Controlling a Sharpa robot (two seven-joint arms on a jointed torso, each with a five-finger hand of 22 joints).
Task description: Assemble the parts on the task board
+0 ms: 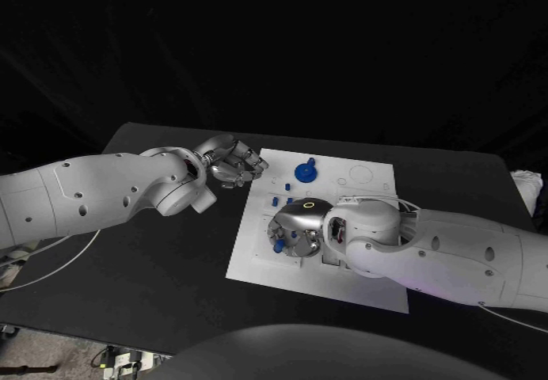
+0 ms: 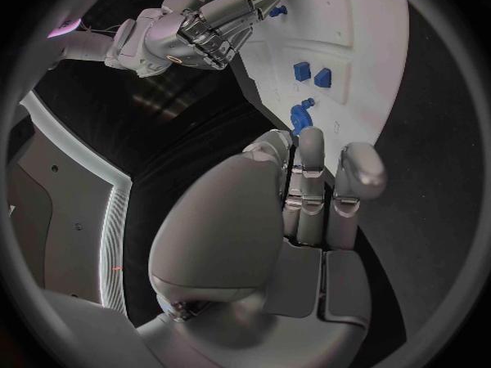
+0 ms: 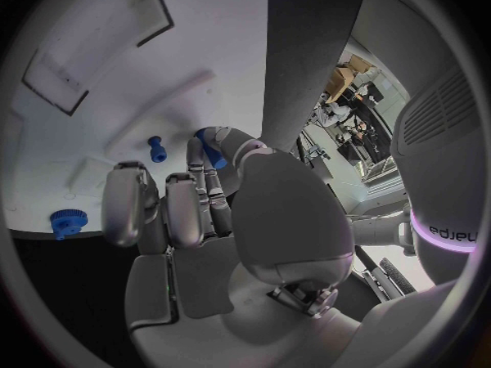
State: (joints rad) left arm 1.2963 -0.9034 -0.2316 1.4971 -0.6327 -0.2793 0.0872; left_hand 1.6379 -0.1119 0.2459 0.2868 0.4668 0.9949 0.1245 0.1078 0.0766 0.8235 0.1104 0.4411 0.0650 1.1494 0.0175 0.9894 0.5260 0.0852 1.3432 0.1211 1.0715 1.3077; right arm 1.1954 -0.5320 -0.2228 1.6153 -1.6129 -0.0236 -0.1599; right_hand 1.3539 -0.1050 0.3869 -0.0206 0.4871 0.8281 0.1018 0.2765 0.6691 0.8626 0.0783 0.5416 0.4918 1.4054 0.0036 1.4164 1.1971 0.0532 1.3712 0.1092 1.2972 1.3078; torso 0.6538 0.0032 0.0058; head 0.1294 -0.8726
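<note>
Nearest the head camera, the right hand (image 1: 296, 231) is seen low over the near-left part of the task board (image 1: 366, 279), its silver back turned upward and its white arm entering from the right edge. In the right wrist view the fingers (image 3: 131, 203) are curled downward toward the white plate, and a small blue part (image 3: 211, 149) is pinched between the thumb and a fingertip. A blue peg (image 3: 156, 148) is shown standing on the board just beyond the fingertips, apart from them, and a blue toothed gear (image 3: 65, 221) lies near the board's edge.

The task board is a white rectangular plate lying flat in the middle of the black table (image 1: 137, 261), with shallow outlined recesses, some rectangular and some circular, visible on its surface. In the head view a larger round blue part (image 1: 305, 170) is seen on the far portion of the plate, with several smaller blue pieces (image 1: 291, 188) between it and the right hand.

The left hand (image 1: 230, 162) is held at the board's far-left corner, just beside the edge. Its fingers (image 2: 312, 172) are bent inward toward the palm with nothing between them. In the left wrist view, two blue blocks (image 2: 311, 74) are seen on the plate beyond its fingertips.
</note>
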